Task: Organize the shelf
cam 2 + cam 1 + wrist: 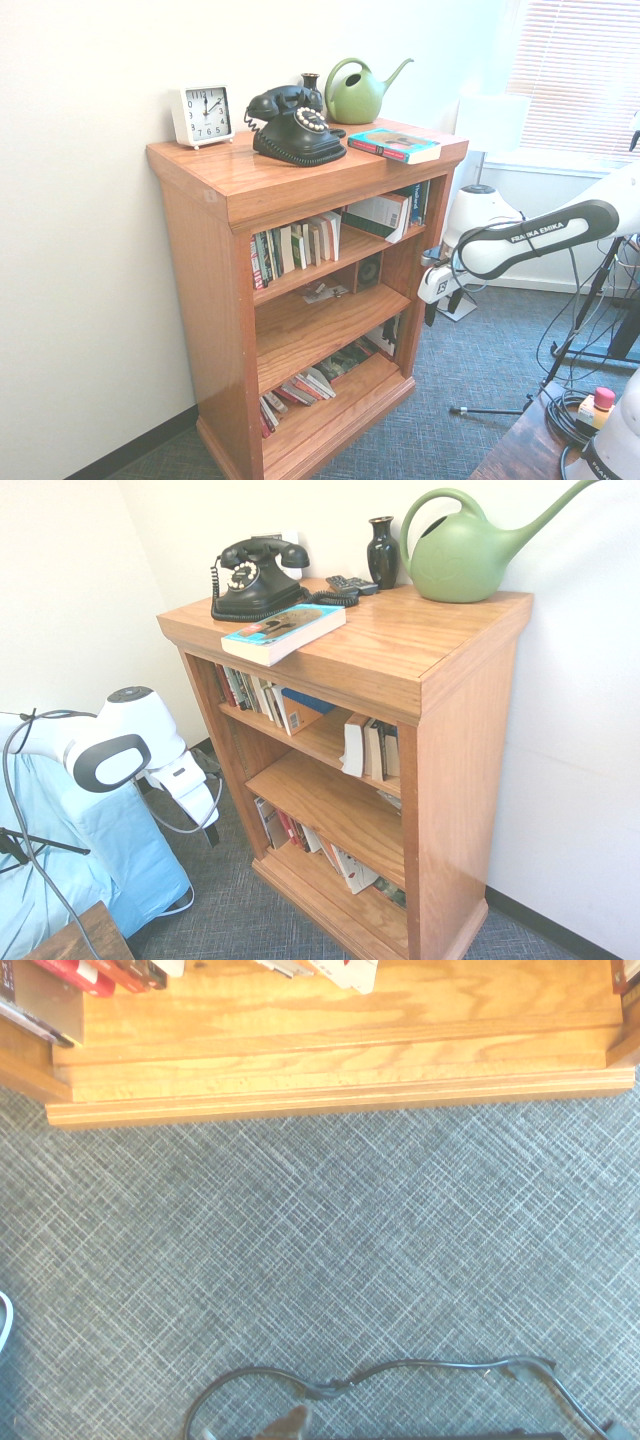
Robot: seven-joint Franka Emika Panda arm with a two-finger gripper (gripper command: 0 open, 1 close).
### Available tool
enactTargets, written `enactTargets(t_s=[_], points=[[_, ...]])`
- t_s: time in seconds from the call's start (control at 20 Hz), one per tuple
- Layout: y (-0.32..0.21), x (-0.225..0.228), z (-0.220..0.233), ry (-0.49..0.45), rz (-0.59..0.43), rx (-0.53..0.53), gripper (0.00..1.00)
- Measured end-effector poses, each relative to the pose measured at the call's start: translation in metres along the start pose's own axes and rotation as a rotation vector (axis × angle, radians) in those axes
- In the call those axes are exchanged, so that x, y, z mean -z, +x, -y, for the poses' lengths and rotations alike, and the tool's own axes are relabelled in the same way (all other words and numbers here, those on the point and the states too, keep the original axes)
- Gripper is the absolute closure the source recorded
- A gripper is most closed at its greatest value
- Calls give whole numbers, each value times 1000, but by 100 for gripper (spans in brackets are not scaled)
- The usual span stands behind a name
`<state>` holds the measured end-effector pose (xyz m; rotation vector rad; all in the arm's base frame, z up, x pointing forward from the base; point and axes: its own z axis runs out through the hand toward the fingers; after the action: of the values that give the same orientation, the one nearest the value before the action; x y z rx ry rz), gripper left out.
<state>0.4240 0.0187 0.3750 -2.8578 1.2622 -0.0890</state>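
Pointing straight down, the pincer (432, 312) hung over the grey carpet (330, 1250) in front of the shelf (470, 730), its jaws spread and holding nothing. Behind it the white arm (540, 240) bent at the elbow, forearm reaching toward the bookcase. That shelf stood close before the pincer against the wall, its base moulding just ahead of it in the wrist view. Far above the pincer, on the top board, sat a green watering can (460, 555), a black rotary telephone (255, 580), a teal-covered book (285, 632) overhanging the front edge, a white alarm clock (202, 115) and a dark vase (382, 550). Books (295, 248) stood on the upper tier; others (305, 385) lay slumped on the lowest tier, nearest the pincer's level.
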Motion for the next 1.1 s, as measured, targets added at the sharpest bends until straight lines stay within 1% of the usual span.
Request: enactTargets(t_s=[0.3, 0.4, 0.5, 0.6, 0.8, 1.1], points=[[9, -2, -9, -15, -7, -3, 0], [14, 2, -14, -33, -38, 9, 0], [18, 15, -19, -68, -96, 18, 0], [19, 40, -19, -119, -174, 14, 0], [16, 101, -6, -256, -346, 14, 0], [12, 149, 17, -509, -562, 44, 0]])
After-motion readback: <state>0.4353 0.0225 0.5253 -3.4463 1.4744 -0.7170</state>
